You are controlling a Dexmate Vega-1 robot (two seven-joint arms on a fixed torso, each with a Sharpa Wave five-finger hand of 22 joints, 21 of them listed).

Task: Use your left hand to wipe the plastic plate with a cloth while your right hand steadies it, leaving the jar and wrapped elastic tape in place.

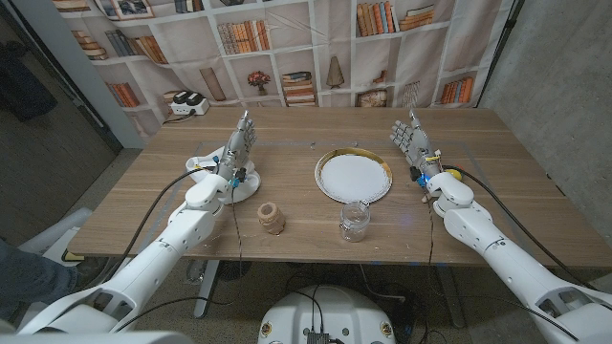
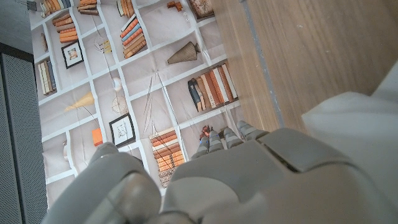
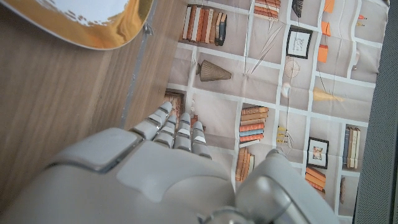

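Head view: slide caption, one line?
Both hands open beside the plate; cloth untouched, jar and tape in front.

Head view: high, looking down over the table point(image 1: 287, 205). Wrist views: close behind each hand, facing twelve o'clock; both share the bookshelf backdrop point(image 2: 155, 74).

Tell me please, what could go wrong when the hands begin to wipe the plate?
1. The jar stands just in front of the plate; a reaching arm might knock it.
2. The right hand is not yet on the plate, so it may slide when wiped.
3. The tape roll lies near the left hand and cloth.
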